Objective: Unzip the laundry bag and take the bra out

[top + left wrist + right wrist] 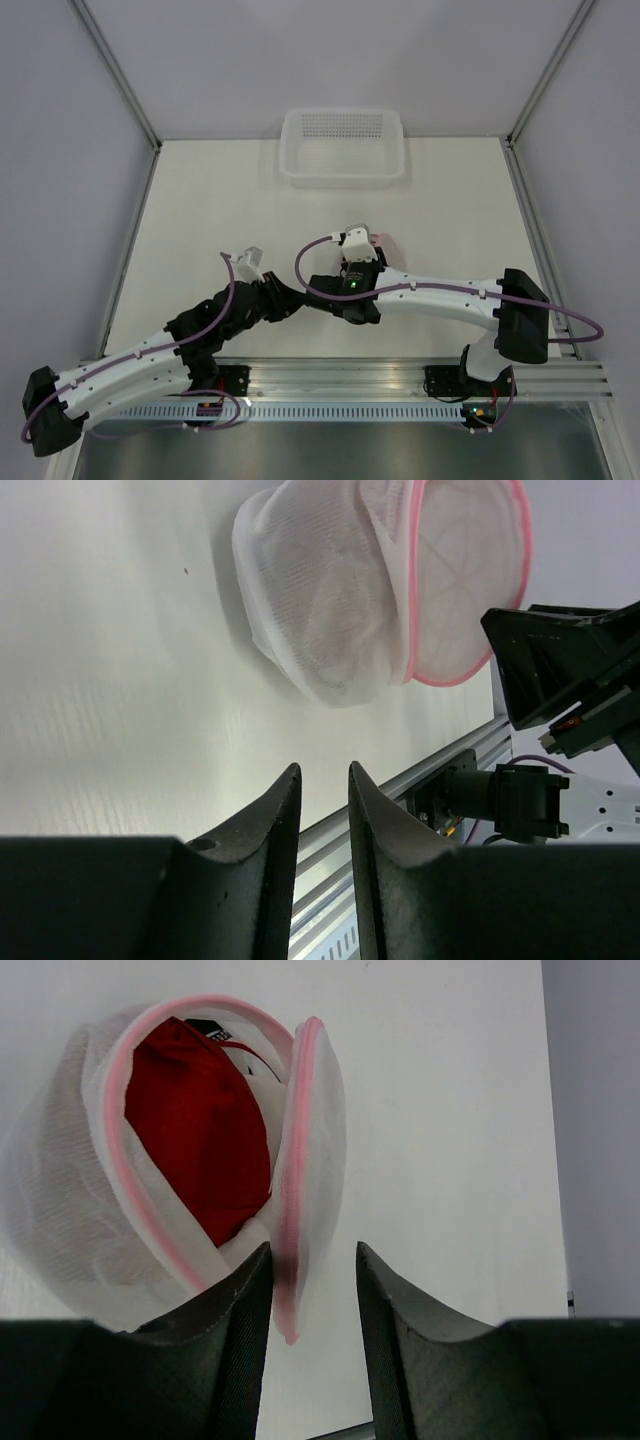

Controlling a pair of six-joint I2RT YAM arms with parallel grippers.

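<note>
Right gripper (312, 1250): jaws parted, pinching nothing. Edge of pink-trimmed flap (312, 1110) hangs between them, close to one side. Bag (55, 1190) just ahead, unzipped, mouth gaping toward gripper, red bra (200, 1130) inside. Left gripper (325, 770): jaws narrowly parted, empty, bag ahead, apart from it. Basket (340, 175) well beyond both.

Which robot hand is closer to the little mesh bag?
The right. The right gripper is right at the laundry bag, its open flap's pink edge between the jaws. The left gripper sits back, bare table between.
</note>
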